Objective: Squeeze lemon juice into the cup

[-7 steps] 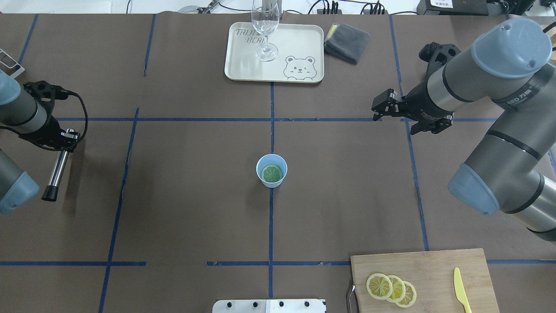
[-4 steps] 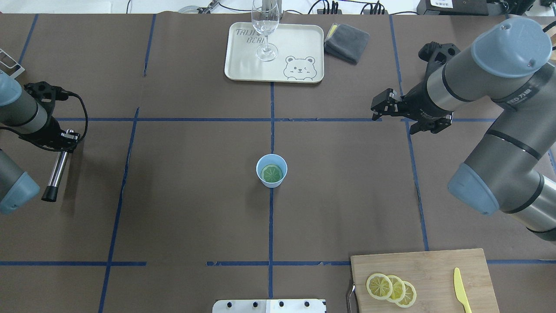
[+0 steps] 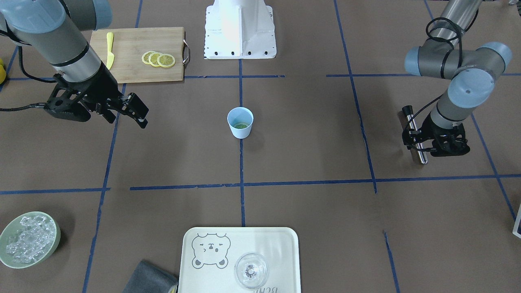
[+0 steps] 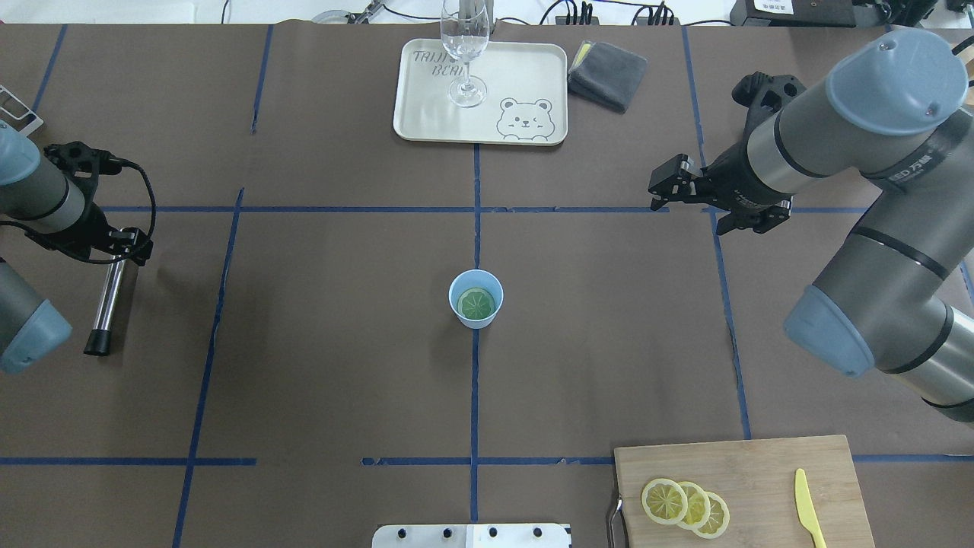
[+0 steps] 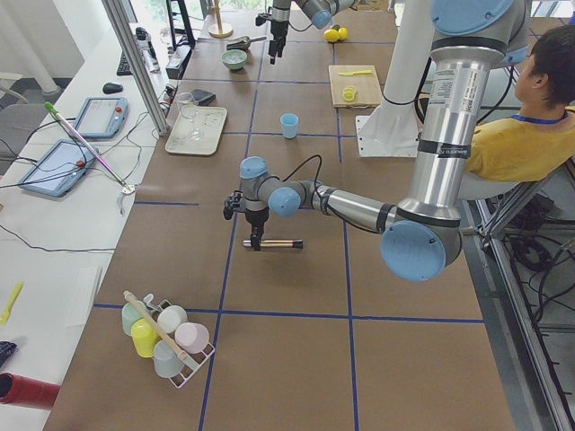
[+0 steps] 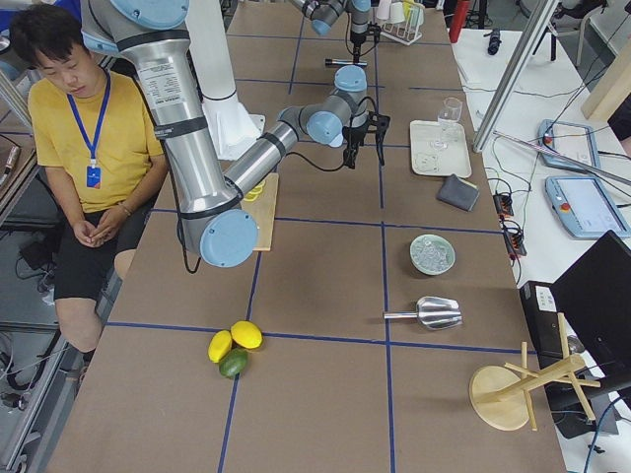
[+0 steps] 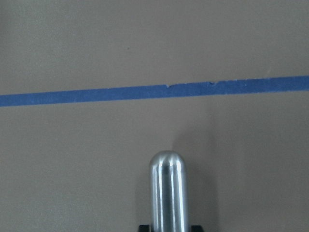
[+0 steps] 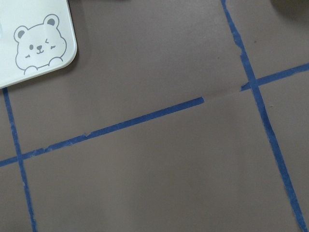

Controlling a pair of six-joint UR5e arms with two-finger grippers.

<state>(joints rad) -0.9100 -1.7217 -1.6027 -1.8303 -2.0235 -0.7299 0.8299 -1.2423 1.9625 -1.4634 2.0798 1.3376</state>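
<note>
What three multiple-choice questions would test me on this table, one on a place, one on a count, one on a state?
1. Relative to the cup, the lone lemon slice lies: A inside it; B beside it; C beneath it.
2. Lemon slices on the cutting board: A two; B five; C three.
3. The left end effector is: A open and empty; B shut on the metal rod; C shut on the cup.
Answers: A, the slice shows within the rim from overhead; C, three overlapping rounds lie there; A, its jaws are apart and the rod lies on the table.
</note>
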